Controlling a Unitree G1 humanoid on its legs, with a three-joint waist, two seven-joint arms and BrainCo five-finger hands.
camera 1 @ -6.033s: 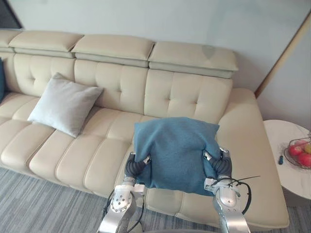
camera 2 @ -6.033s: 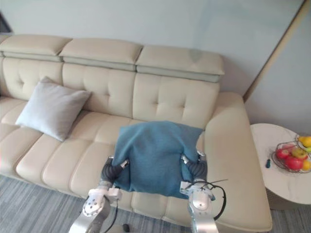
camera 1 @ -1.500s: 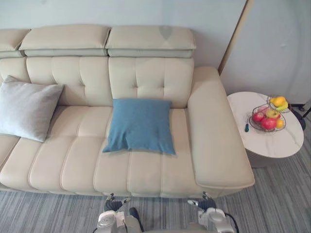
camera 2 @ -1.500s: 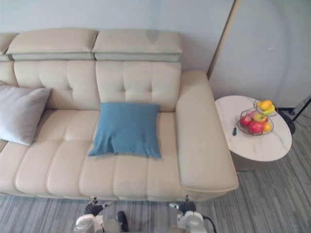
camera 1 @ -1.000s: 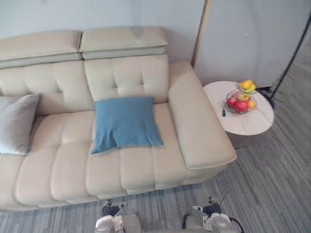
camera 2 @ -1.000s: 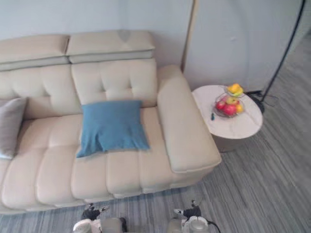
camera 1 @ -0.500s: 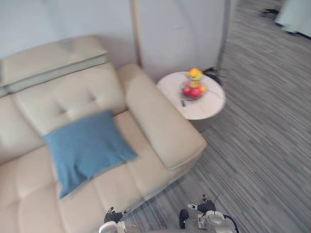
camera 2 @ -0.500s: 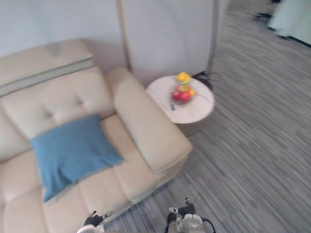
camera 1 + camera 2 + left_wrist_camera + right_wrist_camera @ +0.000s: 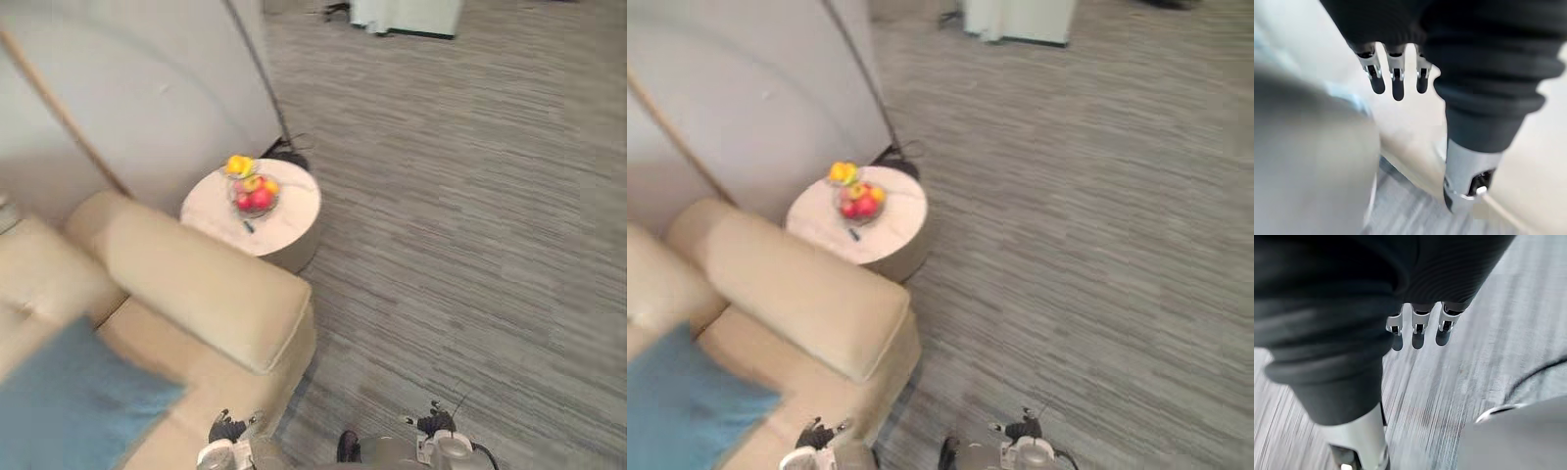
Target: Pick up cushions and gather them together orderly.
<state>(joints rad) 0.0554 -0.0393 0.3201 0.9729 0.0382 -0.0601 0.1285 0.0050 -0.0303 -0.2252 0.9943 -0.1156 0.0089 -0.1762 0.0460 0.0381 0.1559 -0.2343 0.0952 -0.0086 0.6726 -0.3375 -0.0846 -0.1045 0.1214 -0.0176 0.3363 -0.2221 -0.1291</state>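
The sofa (image 9: 196,294) looks like smooth cream leather (faintly sheened); the cushion (image 9: 69,411) matt blue cloth; the round desk (image 9: 294,208) polished pale stone; the floor (image 9: 470,196) ribbed grey carpet.

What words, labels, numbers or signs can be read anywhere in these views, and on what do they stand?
None can be read.
The blue cushion, the sofa, the round side table and the fruit bowl show no print.
The small dark item beside the bowl is too small to tell.

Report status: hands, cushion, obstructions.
Left robot hand, right robot hand: open, empty. Blue fabric cushion on beige leather sofa. Round white side table beside sofa arm.
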